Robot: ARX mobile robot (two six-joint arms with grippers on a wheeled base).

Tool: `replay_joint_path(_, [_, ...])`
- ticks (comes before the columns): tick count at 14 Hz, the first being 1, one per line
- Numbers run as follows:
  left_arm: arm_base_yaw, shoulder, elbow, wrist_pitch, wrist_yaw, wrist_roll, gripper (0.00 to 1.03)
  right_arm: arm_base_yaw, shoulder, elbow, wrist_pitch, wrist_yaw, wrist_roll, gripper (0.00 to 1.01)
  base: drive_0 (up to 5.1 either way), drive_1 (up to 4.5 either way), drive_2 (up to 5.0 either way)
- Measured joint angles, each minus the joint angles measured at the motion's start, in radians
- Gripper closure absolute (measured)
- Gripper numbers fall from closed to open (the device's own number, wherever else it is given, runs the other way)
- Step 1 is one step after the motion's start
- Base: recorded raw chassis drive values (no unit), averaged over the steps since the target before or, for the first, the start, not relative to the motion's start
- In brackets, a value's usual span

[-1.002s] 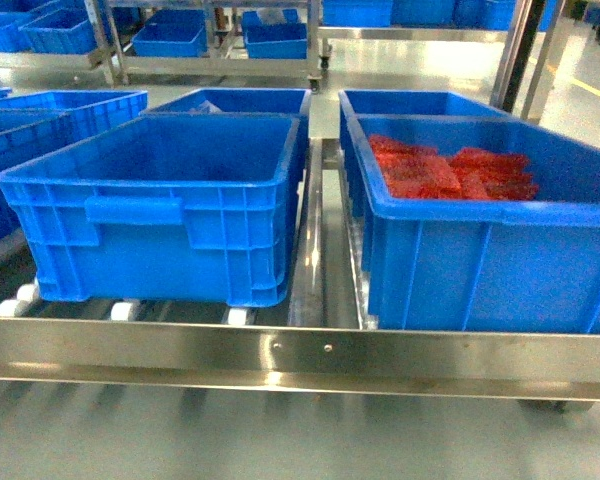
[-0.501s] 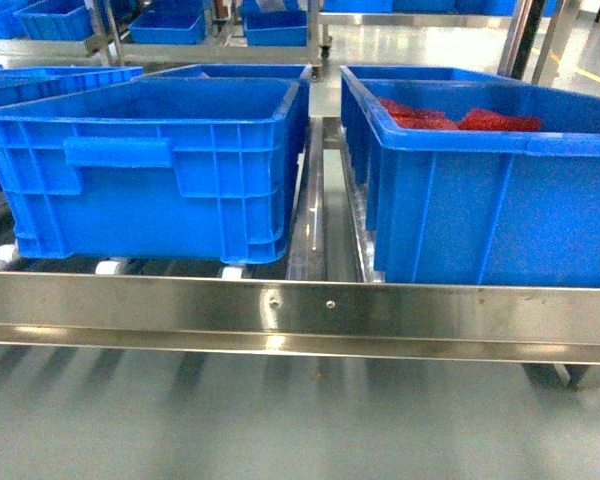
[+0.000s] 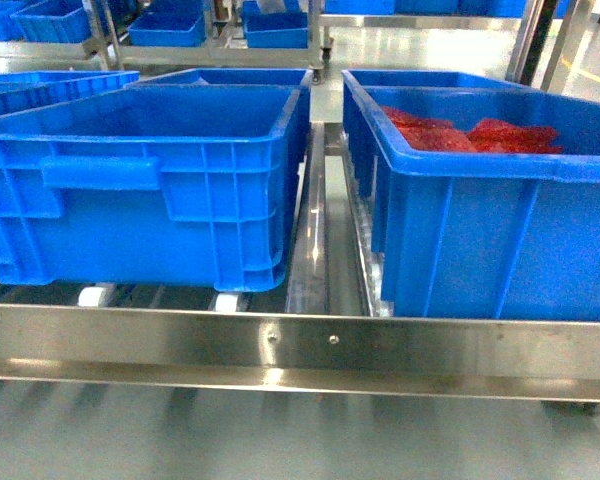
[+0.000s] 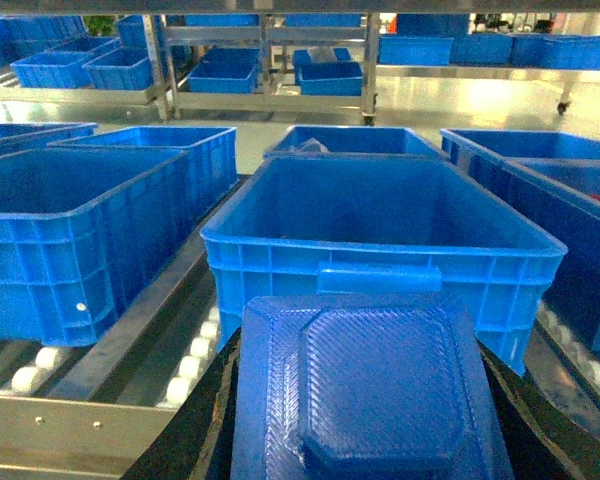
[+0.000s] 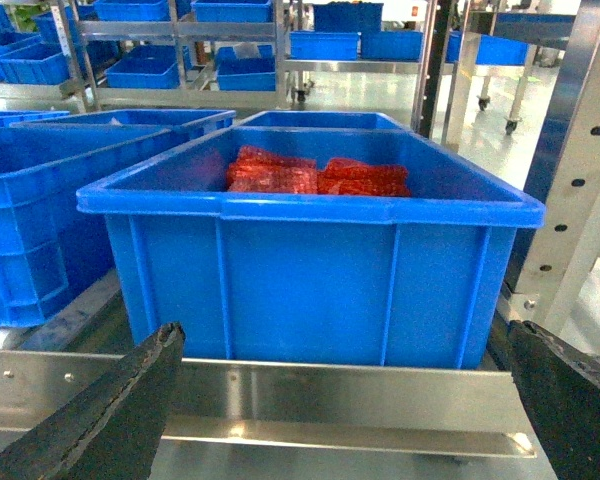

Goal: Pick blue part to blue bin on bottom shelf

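The blue part (image 4: 370,400), a flat ribbed square with a raised octagonal middle, fills the bottom of the left wrist view. My left gripper (image 4: 368,385) is shut on it, a dark finger showing at either side. Just ahead stands an empty blue bin (image 4: 380,230) on the bottom shelf (image 4: 80,430). In the head view this bin (image 3: 140,180) sits left of the centre rail, behind the steel front lip (image 3: 330,345). My right gripper (image 5: 345,345) is open and empty before the lip (image 5: 330,395). Neither gripper shows in the head view.
A blue bin (image 5: 310,260) holding red parts (image 5: 315,175) sits on the right side of the shelf (image 3: 490,220). More blue bins (image 4: 70,240) stand to the left and behind. White rollers (image 4: 195,350) run beside the bin. A perforated steel post (image 5: 580,170) rises at right.
The head view has dropped lower and come closer to the shelf; the bins look larger and the red parts are seen at a flatter angle. No bin has moved.
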Motion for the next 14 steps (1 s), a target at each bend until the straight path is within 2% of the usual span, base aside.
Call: replay_joint_path(14, [0.000, 0.002, 0.000, -0.002, 0.000, 0.000, 0.59, 0.000, 0.000, 0.000, 0.000, 0.000, 0.000, 0.03, 0.0, 4.13, -4.1])
